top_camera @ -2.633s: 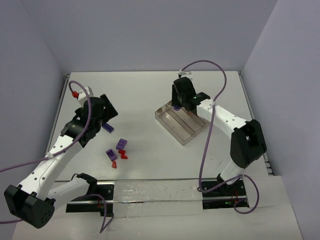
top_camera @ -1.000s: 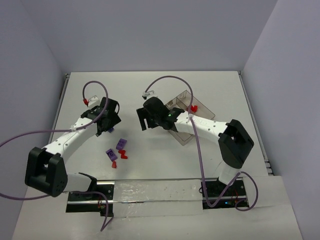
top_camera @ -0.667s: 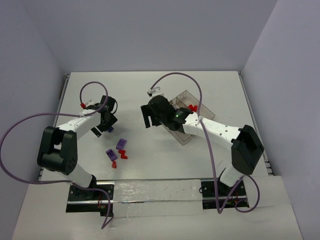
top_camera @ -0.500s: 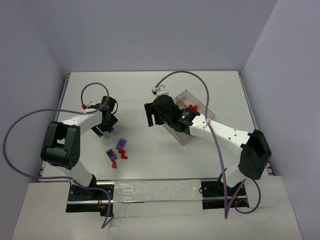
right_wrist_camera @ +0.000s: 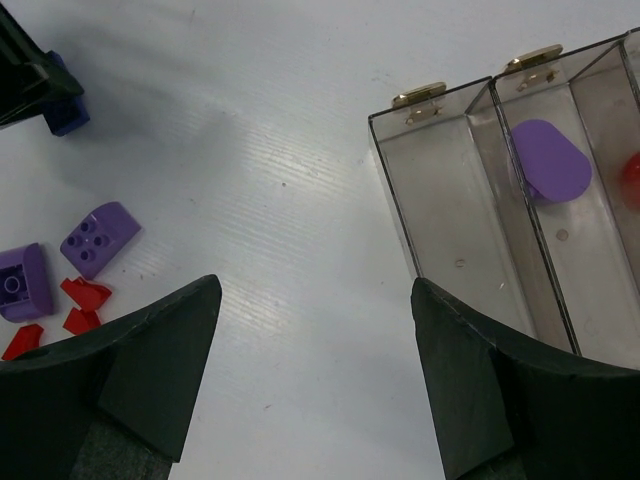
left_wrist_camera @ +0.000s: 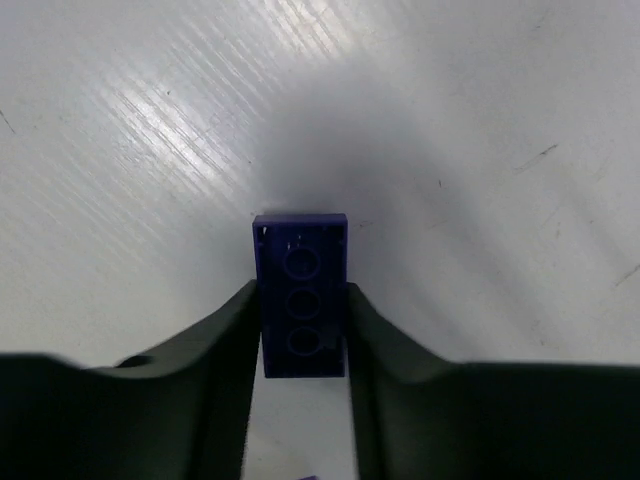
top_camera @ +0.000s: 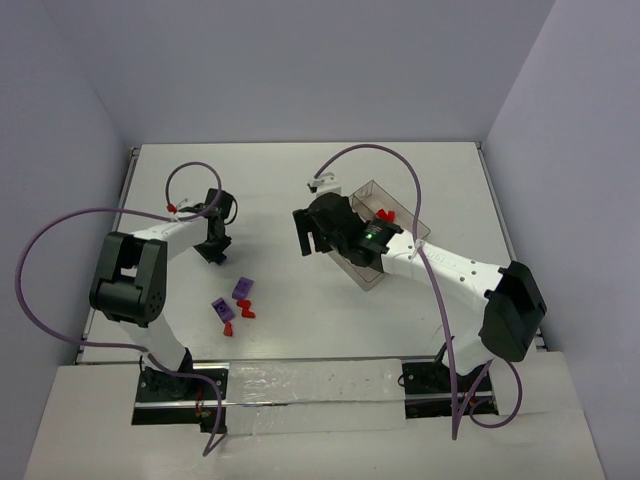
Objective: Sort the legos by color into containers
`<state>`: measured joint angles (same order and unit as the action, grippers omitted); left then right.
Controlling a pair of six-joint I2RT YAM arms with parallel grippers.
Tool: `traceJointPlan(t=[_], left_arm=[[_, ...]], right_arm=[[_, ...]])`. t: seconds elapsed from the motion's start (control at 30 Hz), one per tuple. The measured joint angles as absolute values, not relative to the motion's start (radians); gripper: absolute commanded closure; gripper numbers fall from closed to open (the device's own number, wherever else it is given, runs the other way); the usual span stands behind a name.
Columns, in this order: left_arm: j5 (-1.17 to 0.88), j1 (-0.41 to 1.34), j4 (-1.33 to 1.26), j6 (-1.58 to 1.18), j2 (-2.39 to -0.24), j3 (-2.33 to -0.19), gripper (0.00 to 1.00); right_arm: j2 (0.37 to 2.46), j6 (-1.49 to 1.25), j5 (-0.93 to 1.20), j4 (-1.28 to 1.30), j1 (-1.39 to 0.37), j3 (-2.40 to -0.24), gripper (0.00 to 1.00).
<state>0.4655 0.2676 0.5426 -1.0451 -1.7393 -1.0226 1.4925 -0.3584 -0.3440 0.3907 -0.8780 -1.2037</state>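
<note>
Jaws of our left gripper point(left_wrist_camera: 302, 300) pinch a dark blue brick point(left_wrist_camera: 300, 262) for transfer; right gripper point(right_wrist_camera: 315, 290) (spread wide) hovers at three o'clock.

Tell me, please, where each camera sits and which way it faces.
Top external: above and behind the robot, looking down at the table; both arms show, with left gripper, right gripper, tray and loose bricks.
Left wrist: on the left wrist, looking down along its fingers, shut on a dark brick.
Right wrist: on the right wrist, looking down between its open fingers at tray and loose bricks.
Shared: both wrist views show the dark brick.
</note>
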Motion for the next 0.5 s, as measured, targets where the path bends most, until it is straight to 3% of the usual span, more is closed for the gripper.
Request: traceJointPlan(t=[0.07,0.17,0.5], left_arm=[[0.469,0.274,0.54,-1.044,-1.74,-1.028,0.9],[0.476,0.299,0.547,-1.019,-1.737,-1.035,0.97],[0.474,0.571,0.621,-0.932,-1.628,-1.23,0.98]], right_arm=[[1.492,-0.358,-0.352,0.391,-0.878,-1.204,0.16],[1.487,-0.358,-0.364,0.399,-0.87,-1.204,0.16],[1.234,-0.379,-0.414,0.404,-0.645,-1.106,0.16]])
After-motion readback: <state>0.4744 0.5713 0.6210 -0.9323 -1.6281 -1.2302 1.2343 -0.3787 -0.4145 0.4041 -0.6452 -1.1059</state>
